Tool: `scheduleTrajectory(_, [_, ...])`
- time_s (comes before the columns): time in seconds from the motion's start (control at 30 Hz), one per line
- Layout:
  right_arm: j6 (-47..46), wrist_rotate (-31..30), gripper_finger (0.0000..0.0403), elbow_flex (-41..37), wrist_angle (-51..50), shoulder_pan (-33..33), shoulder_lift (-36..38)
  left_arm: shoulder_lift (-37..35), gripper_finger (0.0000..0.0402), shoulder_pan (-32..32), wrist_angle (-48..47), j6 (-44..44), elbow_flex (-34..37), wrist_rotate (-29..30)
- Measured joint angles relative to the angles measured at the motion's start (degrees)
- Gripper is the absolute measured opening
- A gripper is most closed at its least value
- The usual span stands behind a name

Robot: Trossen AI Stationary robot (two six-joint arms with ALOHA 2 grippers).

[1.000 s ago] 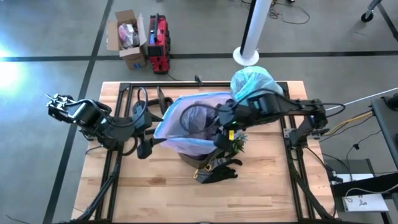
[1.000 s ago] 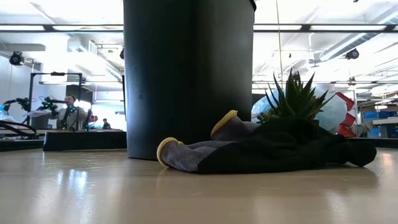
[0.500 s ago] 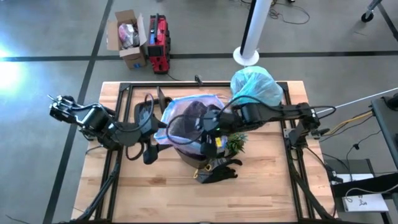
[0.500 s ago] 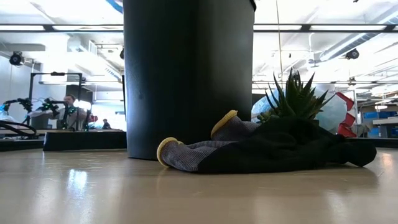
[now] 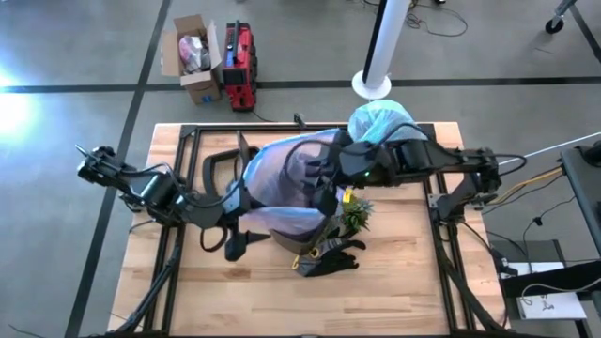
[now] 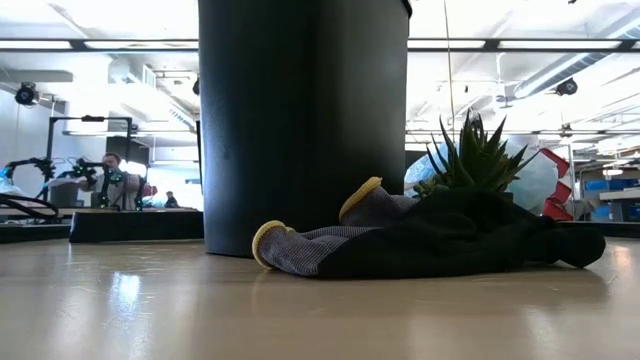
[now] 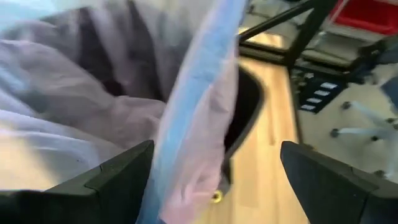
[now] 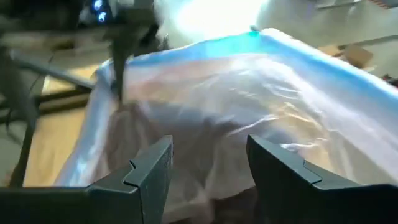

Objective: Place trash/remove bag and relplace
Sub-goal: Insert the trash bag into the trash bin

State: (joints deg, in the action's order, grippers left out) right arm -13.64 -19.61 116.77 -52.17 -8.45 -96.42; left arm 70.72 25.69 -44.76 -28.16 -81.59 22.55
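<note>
We find the left gripper [image 5: 237,246] nearest, jaws spread, holding nothing, beside the black bin [image 6: 302,120]. Over the bin, the pink bag [image 5: 282,183]; the right gripper [image 5: 324,192] spread at its rim. Beyond, the tied teal bag [image 5: 383,124] at the table's far edge.

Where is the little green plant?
In the high view the plant sits right of the black bin, just behind the glove.

My left gripper [image 5: 237,246] gapes, arm stretched inward high; my right gripper [image 5: 324,188] half-open (wrist bent down), arm reaching across.
</note>
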Motion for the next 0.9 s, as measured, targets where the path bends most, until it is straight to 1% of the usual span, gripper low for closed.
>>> scheduleTrajectory(0.07, [-1.07,-0.22,0.0192,0.0,1.91,0.37,0.72,0.37,0.0333,0.09,2.83,0.52,0.66,-0.78])
scheduleTrajectory(0.13, [-2.04,2.58,0.0192,0.0,5.65,0.7,0.76,0.8,0.0333,0.14,4.78,1.58,1.21,-0.9])
scheduleTrajectory(0.23, [-4.19,11.81,0.0192,-0.45,10.88,0.97,0.34,1.15,0.0333,0.14,7.29,3.19,1.26,-0.9])
scheduleTrajectory(0.3, [-8.5,18.71,0.0192,-1.31,15.58,1.16,-0.42,1.15,0.0333,0.14,7.34,3.27,0.81,-0.86])
scheduleTrajectory(0.4, [-12.6,28.71,0.0192,-2.98,21.36,1.23,-2.0,1.13,0.0333,0.22,7.83,3.18,-0.01,-0.82])
scheduleTrajectory(0.43, [-12.87,30.22,0.0192,-3.13,21.84,1.23,-2.28,1.13,0.0333,0.45,7.87,3.01,-0.36,-0.79])
scheduleTrajectory(0.47, [-13.04,30.44,0.0192,-3.17,21.46,1.25,-2.26,1.07,0.0333,0.59,7.7,2.7,-0.79,-0.75])
scheduleTrajectory(0.5, [-12.83,29.51,0.0192,-3.03,20.74,1.32,-1.81,1.04,0.0333,0.76,8.0,2.49,-1.13,-0.74])
scheduleTrajectory(0.57, [-11.6,24.13,0.0192,-2.04,15.01,1.58,0.27,0.94,0.0333,1.18,8.06,1.93,-1.49,-0.6])
scheduleTrajectory(0.67, [-9.24,11.31,0.0192,-0.43,3.52,1.82,4.06,0.94,0.0333,1.58,7.78,0.35,-1.52,-0.57])
scheduleTrajectory(0.77, [-9.32,1.2,0.0192,-0.42,-7.19,1.75,7.45,0.64,0.0333,1.64,7.48,-0.36,-2.1,-0.5])
scheduleTrajectory(0.83, [-9.67,-4.44,0.0192,-0.54,-12.92,1.71,9.15,0.16,0.0333,1.59,7.48,-0.24,-3.27,1.36])
scheduleTrajectory(0.9, [-10.86,-10.01,0.0192,-0.55,-17.8,1.75,10.47,-0.33,0.0333,1.21,7.46,1.15,-4.77,4.84])
